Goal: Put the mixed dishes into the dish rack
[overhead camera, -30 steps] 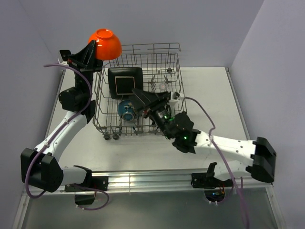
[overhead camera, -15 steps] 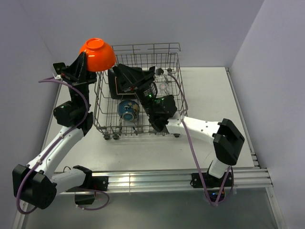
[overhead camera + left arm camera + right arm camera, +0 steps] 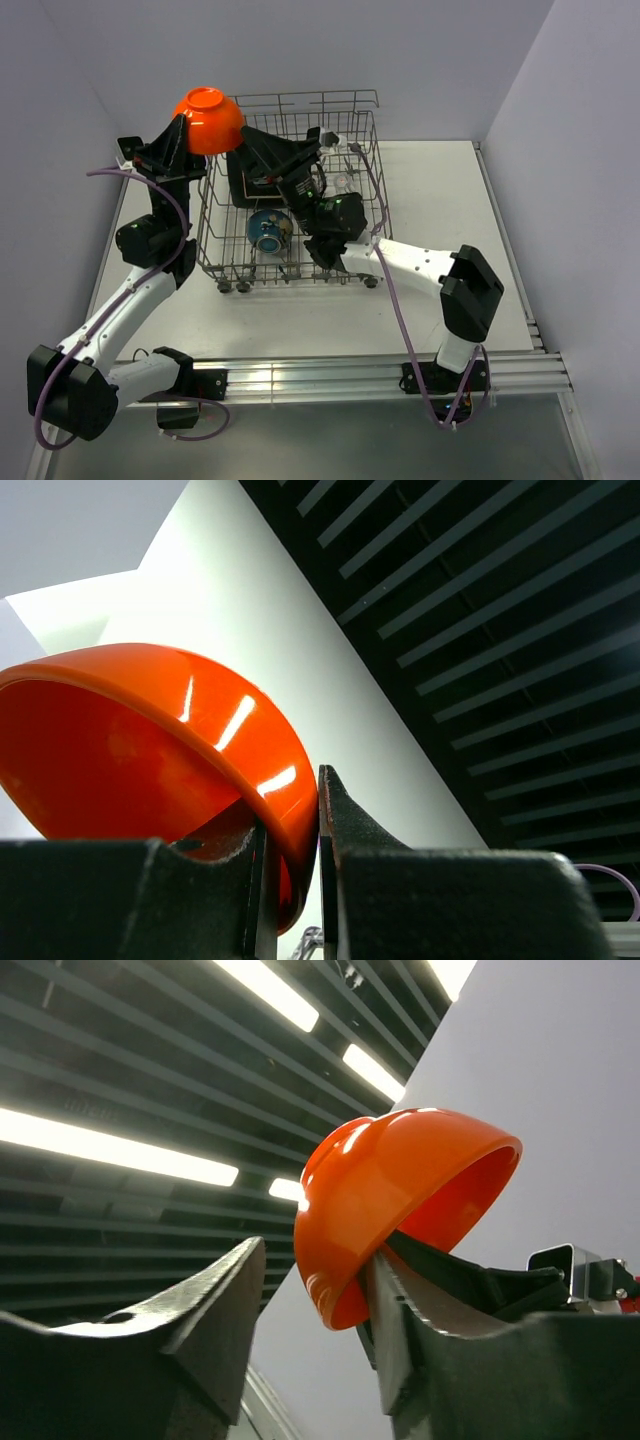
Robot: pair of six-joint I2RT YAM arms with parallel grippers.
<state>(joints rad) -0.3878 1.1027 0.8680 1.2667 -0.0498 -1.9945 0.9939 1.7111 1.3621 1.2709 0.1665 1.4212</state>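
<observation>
Left gripper (image 3: 292, 815) pinches orange bowl (image 3: 140, 740) rim above far-left corner of rack (image 3: 345, 105). Right gripper (image 3: 315, 1260) wide, empty, close. I fear a bump dislodging bowl.

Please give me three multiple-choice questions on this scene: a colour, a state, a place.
1. What colour is the small bowl in the left gripper? A green B white C orange
2. The right gripper is: A open B shut on the small bowl C shut on nothing
3. Where is the blue bowl? A in the left gripper B in the dish rack C in the right gripper
Answers: 1 C, its pinched rim is orange; 2 A, its fingers stand apart; 3 B, it lies among the tines.
</observation>
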